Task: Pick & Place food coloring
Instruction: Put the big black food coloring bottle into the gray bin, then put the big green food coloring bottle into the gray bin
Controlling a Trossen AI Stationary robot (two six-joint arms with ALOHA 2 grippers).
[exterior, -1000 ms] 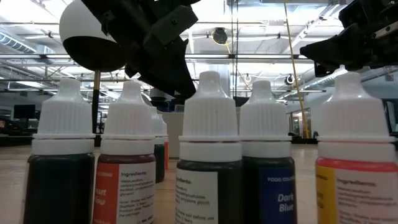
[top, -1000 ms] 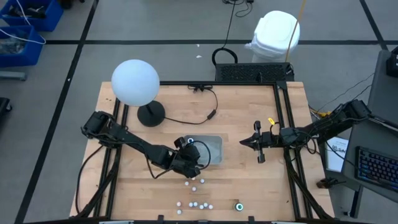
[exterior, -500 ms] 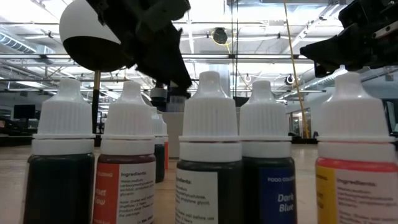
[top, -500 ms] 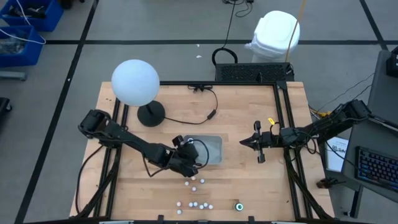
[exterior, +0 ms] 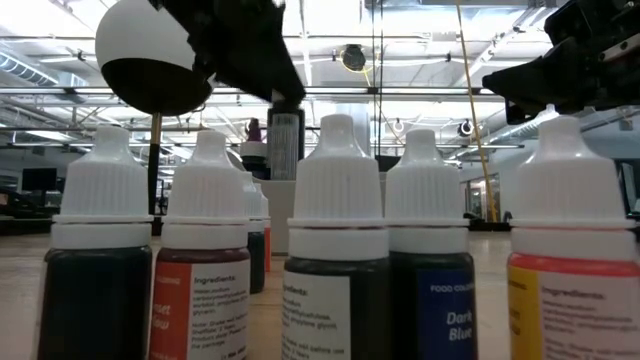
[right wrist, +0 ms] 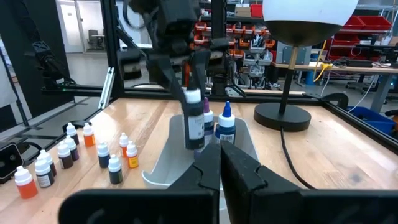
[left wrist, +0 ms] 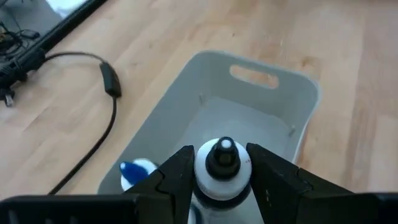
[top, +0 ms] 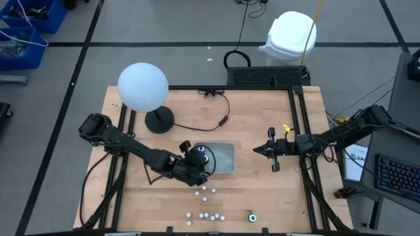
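Left gripper [left wrist: 221, 180] clamped on white-capped bottle [left wrist: 222, 167] above grey tray [left wrist: 273, 93]; right gripper [right wrist: 221, 163] shut, empty, right of tray.

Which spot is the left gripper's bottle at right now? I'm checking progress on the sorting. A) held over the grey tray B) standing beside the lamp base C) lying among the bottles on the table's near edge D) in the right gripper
A: the left gripper grips the bottle by its neck, above the tray, where a blue-capped bottle already sits.
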